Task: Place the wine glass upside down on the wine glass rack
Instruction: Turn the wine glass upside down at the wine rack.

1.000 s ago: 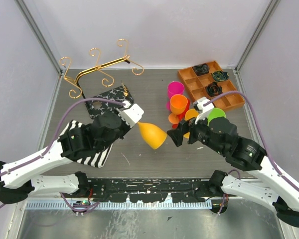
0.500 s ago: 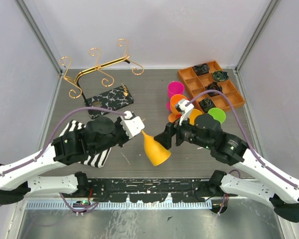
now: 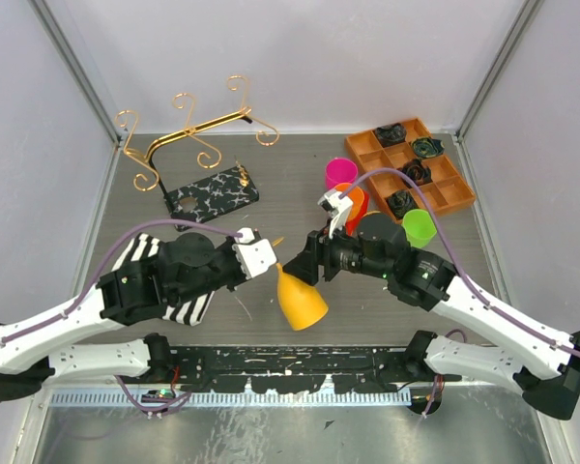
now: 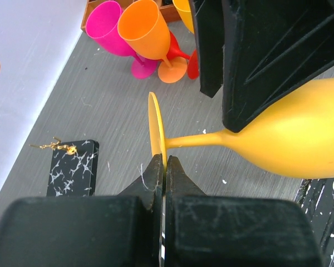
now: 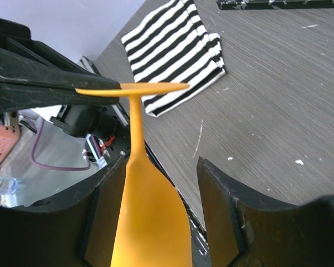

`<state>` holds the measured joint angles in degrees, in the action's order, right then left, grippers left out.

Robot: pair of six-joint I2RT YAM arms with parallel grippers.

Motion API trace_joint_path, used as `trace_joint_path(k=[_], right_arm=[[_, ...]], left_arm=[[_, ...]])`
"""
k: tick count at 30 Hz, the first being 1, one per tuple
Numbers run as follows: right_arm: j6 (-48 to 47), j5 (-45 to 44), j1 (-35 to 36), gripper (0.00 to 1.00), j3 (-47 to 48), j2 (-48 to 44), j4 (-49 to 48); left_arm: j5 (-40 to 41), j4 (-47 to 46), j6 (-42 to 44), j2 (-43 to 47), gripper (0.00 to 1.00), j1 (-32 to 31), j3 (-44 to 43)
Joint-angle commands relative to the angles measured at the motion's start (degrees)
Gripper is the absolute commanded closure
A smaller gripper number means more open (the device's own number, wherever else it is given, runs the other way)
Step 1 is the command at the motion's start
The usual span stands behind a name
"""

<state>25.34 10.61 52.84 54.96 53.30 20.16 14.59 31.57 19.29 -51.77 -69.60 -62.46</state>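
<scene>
The yellow wine glass (image 3: 301, 302) hangs above the table with its bowl down and towards the near edge. My left gripper (image 3: 274, 264) is shut on the rim of its flat foot (image 4: 157, 129). My right gripper (image 3: 307, 268) is open, and its fingers (image 5: 222, 214) straddle the bowl (image 5: 150, 222) without closing on it. The gold wine glass rack (image 3: 188, 130) stands at the back left on its black-and-white marbled base (image 3: 213, 193), apart from both grippers. A corner of the base shows in the left wrist view (image 4: 72, 169).
A striped black-and-white cloth (image 3: 164, 285) lies under the left arm. A pink glass (image 3: 340, 174), an orange glass (image 3: 349, 201) and a green cup (image 3: 419, 226) stand behind the right arm. An orange compartment tray (image 3: 411, 164) sits at the back right.
My left gripper has swung the yellow glass down and towards the near edge, bowl lower. My right gripper has moved left until its open fingers straddle the bowl.
</scene>
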Motion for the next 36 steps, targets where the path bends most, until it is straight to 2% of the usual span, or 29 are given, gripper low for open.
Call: trace_joint_path(k=[1,9,16,20,29,32,36], right_arm=[[3.45,4.55,0.25,0.40,1.96,1.00,-6.99],[5.19,4.07,0.25,0.46,2.07,3.66,-8.06],[5.30,8.15,0.29,0.50,2.13,7.21,-11.92],[4.81,9.32,0.25,0.56,2.39,8.95,-12.08],[3.41,9.84,0.29,0.63,0.87,8.73,-12.20],[3.55,10.99,0.20,0.64,0.41,9.06,-13.22],[3.74,11.36,0.25,0.59,0.23,10.16,-13.53]], left_arm=[[-0.83,-3.14,0.84,0.91,1.00,-0.18,0.72],[2.25,-2.87,0.61,1.57,1.00,-0.19,1.50],[4.21,-2.96,0.92,1.29,1.00,-0.18,2.23],[5.46,-4.05,1.03,1.57,1.00,-0.18,2.89],[7.62,-4.94,1.58,1.56,1.00,-0.18,3.83],[8.47,-5.01,1.59,1.62,1.00,-0.18,4.00],[9.59,-5.57,1.62,2.38,1.00,-0.18,4.59]])
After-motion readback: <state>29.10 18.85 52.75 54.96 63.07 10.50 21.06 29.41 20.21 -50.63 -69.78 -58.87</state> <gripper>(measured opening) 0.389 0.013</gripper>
